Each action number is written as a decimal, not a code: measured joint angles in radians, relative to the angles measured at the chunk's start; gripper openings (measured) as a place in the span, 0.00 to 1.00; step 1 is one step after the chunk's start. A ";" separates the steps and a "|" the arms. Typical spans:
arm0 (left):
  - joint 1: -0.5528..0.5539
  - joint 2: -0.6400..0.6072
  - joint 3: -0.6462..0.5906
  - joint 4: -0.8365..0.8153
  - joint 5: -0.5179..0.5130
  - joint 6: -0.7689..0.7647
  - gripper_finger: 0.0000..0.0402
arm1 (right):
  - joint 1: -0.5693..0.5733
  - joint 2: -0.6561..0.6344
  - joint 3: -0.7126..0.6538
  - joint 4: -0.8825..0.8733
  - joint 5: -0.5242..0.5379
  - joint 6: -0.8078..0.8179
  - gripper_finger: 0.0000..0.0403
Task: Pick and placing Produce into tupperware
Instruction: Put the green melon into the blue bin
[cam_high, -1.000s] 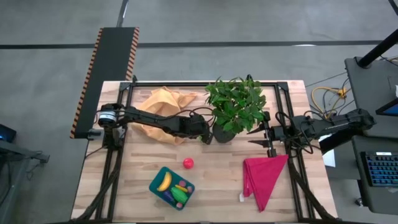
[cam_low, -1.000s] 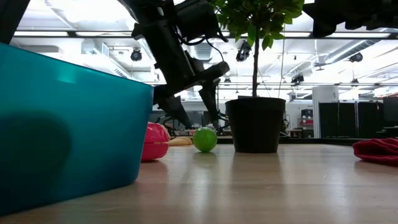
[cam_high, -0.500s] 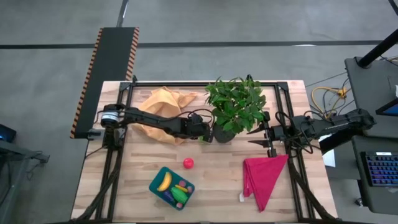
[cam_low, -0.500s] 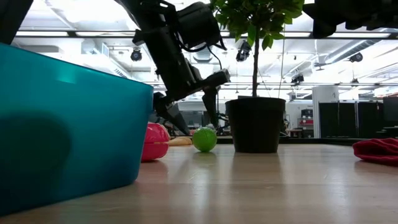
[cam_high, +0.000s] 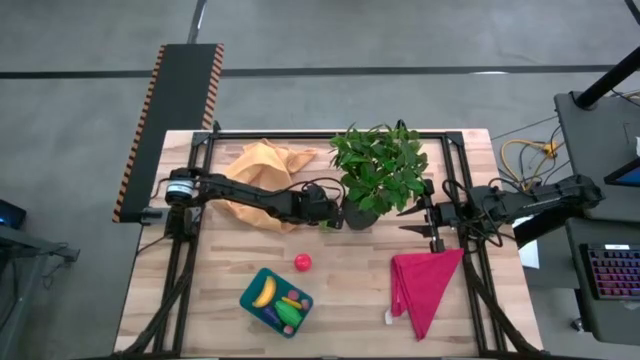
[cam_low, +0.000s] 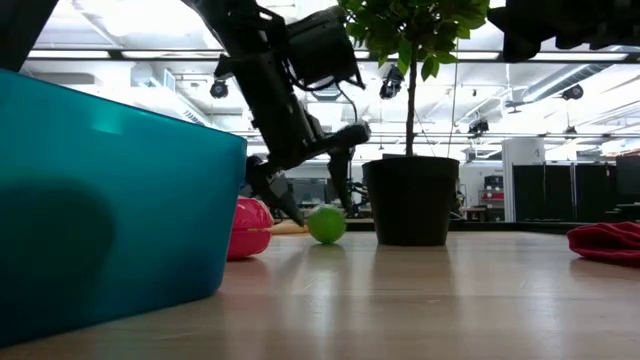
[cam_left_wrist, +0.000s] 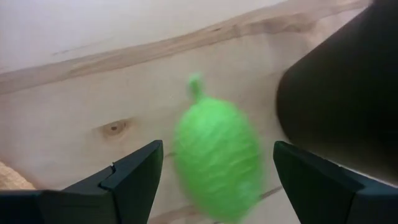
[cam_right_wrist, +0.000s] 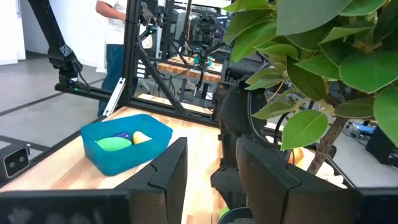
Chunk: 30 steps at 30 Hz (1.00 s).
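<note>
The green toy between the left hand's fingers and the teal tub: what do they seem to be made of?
The green toy looks like matte plastic or soft foam; a faintly ribbed skin and a small moulded stem show. The teal tub looks like smooth, glossy plastic, with soft highlights on its wall. The left hand is open around the toy.

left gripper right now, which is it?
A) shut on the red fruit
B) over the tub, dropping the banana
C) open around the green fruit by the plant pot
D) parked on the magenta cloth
C: the left gripper is open, fingers either side of the green fruit beside the plant pot.
</note>
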<state>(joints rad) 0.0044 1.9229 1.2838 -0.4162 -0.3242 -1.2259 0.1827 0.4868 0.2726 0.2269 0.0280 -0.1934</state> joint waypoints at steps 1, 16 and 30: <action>0.000 0.003 0.000 -0.005 0.000 0.000 0.72 | 0.000 0.000 0.000 -0.002 0.000 -0.001 0.32; 0.000 0.016 -0.003 0.022 0.002 0.029 0.72 | 0.000 0.000 0.000 -0.013 0.000 -0.016 0.32; 0.014 0.016 -0.003 0.059 0.000 0.137 0.72 | 0.000 0.000 0.000 -0.013 0.000 -0.016 0.32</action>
<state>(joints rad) 0.0188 1.9385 1.2804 -0.3573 -0.3244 -1.0889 0.1829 0.4867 0.2726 0.2138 0.0280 -0.2097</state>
